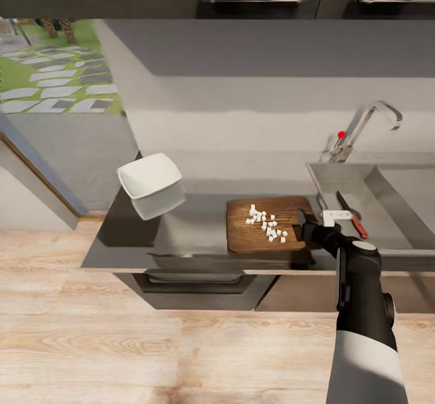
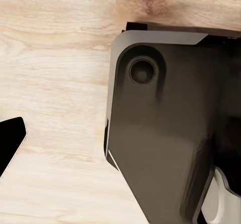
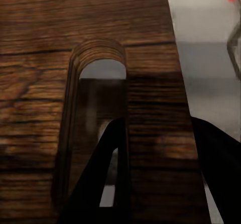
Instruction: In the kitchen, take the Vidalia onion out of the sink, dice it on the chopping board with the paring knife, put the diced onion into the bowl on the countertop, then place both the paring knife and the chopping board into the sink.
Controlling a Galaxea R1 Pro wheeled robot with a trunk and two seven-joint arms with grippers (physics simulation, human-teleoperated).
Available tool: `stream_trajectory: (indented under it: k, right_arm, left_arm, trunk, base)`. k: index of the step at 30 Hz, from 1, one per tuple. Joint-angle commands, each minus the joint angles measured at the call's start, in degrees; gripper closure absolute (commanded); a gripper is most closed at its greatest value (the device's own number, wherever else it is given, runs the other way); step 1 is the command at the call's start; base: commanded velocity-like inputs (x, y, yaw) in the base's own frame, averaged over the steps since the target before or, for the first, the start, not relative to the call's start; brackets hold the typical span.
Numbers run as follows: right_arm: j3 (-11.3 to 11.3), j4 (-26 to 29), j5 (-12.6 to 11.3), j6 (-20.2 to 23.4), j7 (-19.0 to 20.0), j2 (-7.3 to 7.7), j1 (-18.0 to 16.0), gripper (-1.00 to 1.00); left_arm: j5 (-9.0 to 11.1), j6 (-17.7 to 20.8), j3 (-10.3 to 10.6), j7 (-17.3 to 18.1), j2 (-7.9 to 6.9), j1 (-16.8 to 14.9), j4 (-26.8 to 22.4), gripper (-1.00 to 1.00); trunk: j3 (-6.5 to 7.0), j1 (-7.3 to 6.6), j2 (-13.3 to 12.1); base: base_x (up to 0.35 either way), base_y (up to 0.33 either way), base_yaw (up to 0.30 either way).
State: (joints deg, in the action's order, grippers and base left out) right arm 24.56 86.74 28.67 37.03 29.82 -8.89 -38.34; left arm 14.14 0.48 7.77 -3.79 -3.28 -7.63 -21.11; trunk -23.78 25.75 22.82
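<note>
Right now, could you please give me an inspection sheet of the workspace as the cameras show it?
Surface: grey countertop, reflective, above dark cabinets.
Job's things: chopping board near the front edge, white onion dice on it; white bowl to its left, without dice; paring knife in the sink.
Clutter: nothing seen.
Grippers: right gripper at the board's handle-slot end, one finger in the slot, the other past the board's edge; left gripper's state cannot be told.
Cables: nothing seen.
Surroundings: chrome tap, wood floor, garden path beyond an opening.
</note>
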Motion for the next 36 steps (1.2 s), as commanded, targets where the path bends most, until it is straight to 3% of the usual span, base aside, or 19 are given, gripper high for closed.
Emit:
stream_trajectory:
  k: [1,11,24,36]
  right_arm:
    - [0.1,0.1,0.5,0.1,0.6,-0.07,-0.1,1.0]
    - [0.2,0.1,0.5,0.1,0.6,-0.07,-0.1,1.0]
    - [0.2,0.1,0.5,0.1,0.6,-0.07,-0.1,1.0]
    - [0.1,0.1,0.5,0.1,0.6,-0.07,-0.1,1.0]
  left_arm:
    - [0.5,0.0,0.5,-0.3,-0.06,0.0,-0.1,-1.0]
    - [0.5,0.0,0.5,-0.3,-0.06,0.0,0.0,-1.0]
    - [0.5,0.0,0.5,-0.3,-0.06,0.0,0.0,-1.0]
    - [0.5,0.0,0.5,-0.3,-0.06,0.0,-0.1,-1.0]
  trunk:
    - [0.0,0.03,0.1]
    - [0.9,0.03,0.1]
    - [2.07,0.03,0.1]
    - [3.15,0.03,0.1]
  base:
    - [0.0,0.248,0.0]
    - [0.018,0.236,0.0]
    - [0.006,0.028,0.0]
    - [0.096,0.25,0.0]
